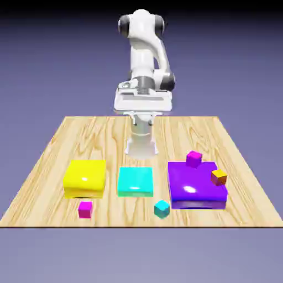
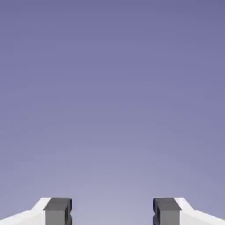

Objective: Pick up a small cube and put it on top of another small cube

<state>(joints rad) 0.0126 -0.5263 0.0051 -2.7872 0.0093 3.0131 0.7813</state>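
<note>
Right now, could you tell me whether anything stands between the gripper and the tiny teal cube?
Nothing visible touches the tiny teal cube; the open gripper sees only backdrop. The large flat cyan block lies nearer the robot.

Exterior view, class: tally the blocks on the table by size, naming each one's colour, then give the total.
Big flat blocks: 3 – yellow block, cyan block, purple block
Small cubes: 4 – small teal cube, pink cube, magenta cube, orange cube
Total: 7
</note>
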